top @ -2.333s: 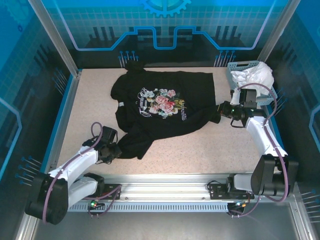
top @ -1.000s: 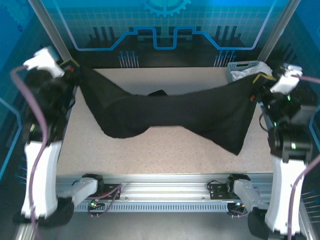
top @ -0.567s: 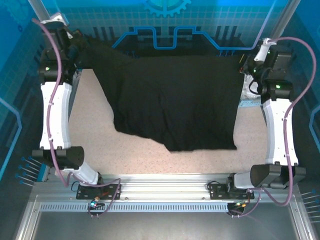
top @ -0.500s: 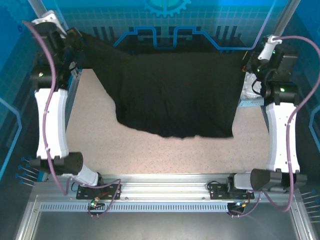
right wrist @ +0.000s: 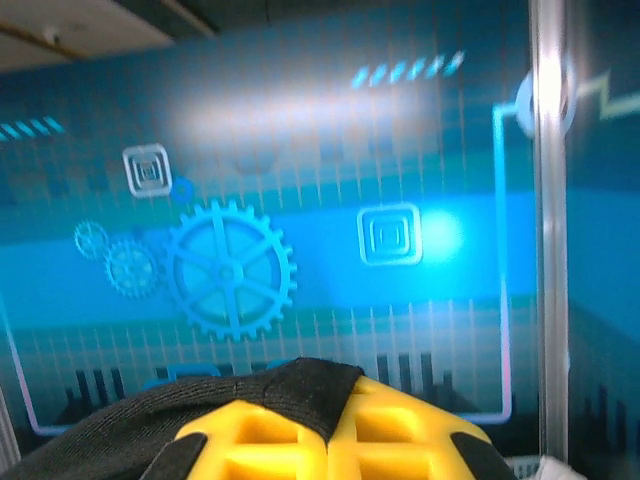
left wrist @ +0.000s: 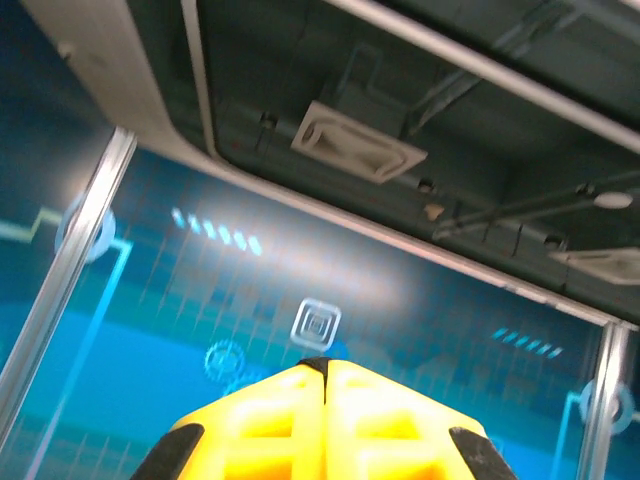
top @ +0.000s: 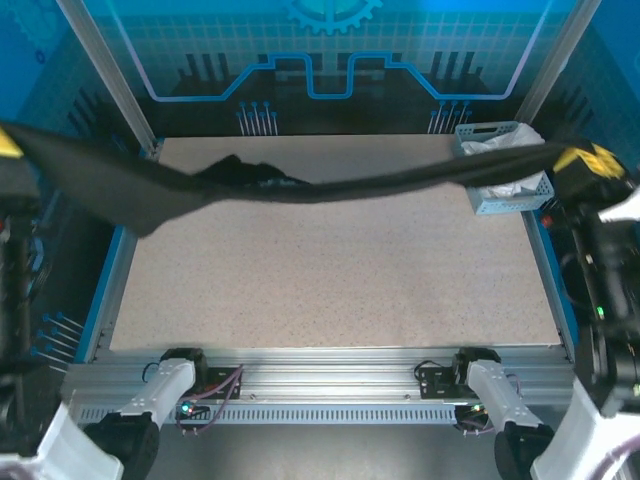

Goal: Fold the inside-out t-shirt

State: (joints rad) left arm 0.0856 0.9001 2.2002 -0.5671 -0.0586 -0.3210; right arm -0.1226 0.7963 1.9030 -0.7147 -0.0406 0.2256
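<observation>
The inside-out t-shirt [top: 330, 188] is a black cloth pulled taut in the air as a narrow band right across the top view, high above the table, with a bunched part [top: 245, 170] left of centre. My left gripper [top: 8, 143] is shut on its left end at the frame's left edge. In the left wrist view the yellow fingers [left wrist: 260, 430] meet, with a thin black sliver at the left gripper's [left wrist: 324, 364] tips. My right gripper [top: 590, 158] is shut on the right end. Black cloth [right wrist: 290, 385] drapes over the right gripper's [right wrist: 335, 398] tips.
A blue basket [top: 505, 203] holding a white garment [top: 495, 147] stands at the table's back right corner. The speckled table [top: 330, 290] lies below the shirt. Metal frame posts [top: 105, 70] and blue enclosure walls ring the workspace.
Both arms have swung up and outward toward the camera. The shirt, which hung as a broad sheet half a second ago, is now stretched into a thin horizontal band.
</observation>
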